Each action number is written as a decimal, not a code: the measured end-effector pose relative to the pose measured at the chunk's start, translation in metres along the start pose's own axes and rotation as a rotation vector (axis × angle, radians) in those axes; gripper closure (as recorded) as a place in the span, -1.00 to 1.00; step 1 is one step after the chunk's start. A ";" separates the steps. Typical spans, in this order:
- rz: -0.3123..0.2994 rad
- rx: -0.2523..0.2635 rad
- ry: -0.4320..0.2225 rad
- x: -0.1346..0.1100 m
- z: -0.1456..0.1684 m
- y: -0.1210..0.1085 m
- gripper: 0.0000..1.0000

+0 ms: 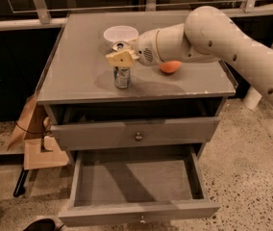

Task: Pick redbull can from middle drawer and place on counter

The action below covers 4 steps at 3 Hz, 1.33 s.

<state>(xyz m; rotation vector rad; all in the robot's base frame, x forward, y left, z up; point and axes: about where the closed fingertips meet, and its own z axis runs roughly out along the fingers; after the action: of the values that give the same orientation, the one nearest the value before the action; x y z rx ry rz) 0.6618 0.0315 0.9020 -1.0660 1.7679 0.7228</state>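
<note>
On the counter [79, 71], near its front edge, the redbull can [122, 77] stood upright, label too small to read. End effector [119, 58] sat closed around the can's upper part. Bowl [120, 33] and orange [170, 67] lay behind. Middle drawer [136, 211] hung open.

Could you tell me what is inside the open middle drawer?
The middle drawer shows only its bare grey floor; its rear strip is hidden beneath the upper drawer. The redbull can stands on the counter, the gripper around its upper part.
</note>
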 end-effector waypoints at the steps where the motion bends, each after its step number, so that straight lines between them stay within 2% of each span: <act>1: 0.000 0.000 0.000 0.000 0.000 0.000 0.64; 4: 0.000 0.000 0.000 0.000 0.000 0.000 -0.75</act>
<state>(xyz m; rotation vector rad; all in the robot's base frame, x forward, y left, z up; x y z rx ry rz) 0.6619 0.0316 0.9017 -1.0660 1.7683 0.7233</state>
